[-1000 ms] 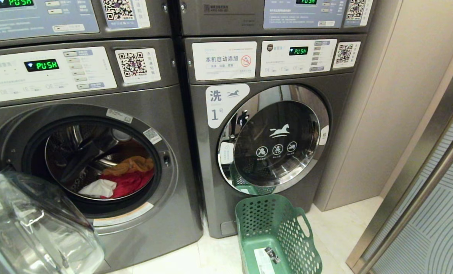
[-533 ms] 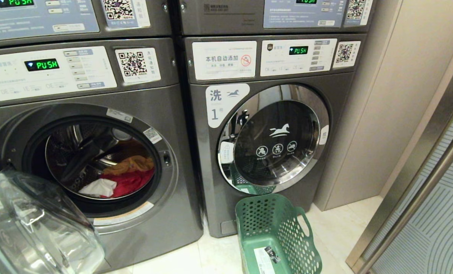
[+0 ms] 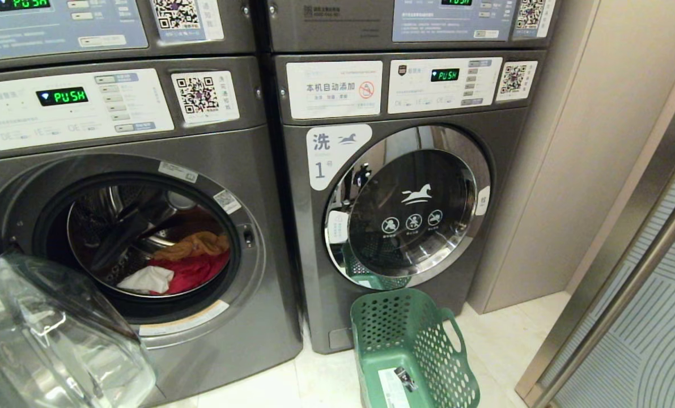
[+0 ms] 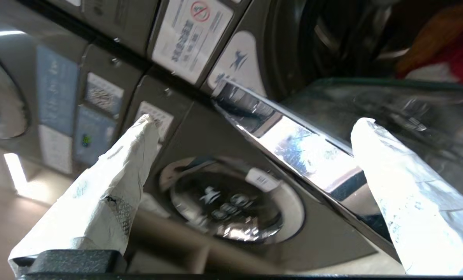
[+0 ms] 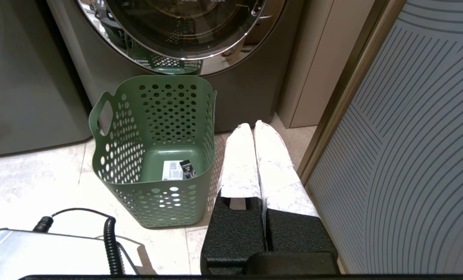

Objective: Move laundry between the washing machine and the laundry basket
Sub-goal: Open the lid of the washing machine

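Nothing in the head view has moved since the earlier frames: drum, garments and basket sit exactly as they did, and neither arm shows there.

Left gripper (image 4: 250, 124) has its wrapped fingers (image 4: 122, 171) spread wide and holds nothing. It hovers beside the swung-open glass door (image 3: 54, 334) of the washing machine (image 3: 218, 147), with the door's chrome rim (image 4: 305, 151) crossing between the fingers and the drum mouth visible beyond it. To do this reach well, I judge it should pass over the rim rather than brush it, keep the fingers wide until they sink into the cloth, and pinch a thick fold so the garment comes out whole.

Right gripper (image 5: 254, 128) is parked low, fingers pressed together and empty, well right of that machine and just beside the laundry basket (image 3: 456, 334).

Inside the drum lies all the laundry: the red-pink garment (image 3: 198, 272) at the bottom, the white one (image 3: 147, 279) against its left, the mustard one (image 3: 198, 245) draped on top. Standing on the floor before the neighbouring machine marked 1 (image 3: 399, 209), the basket holds no clothes, only a paper label (image 5: 172, 170) on its floor.
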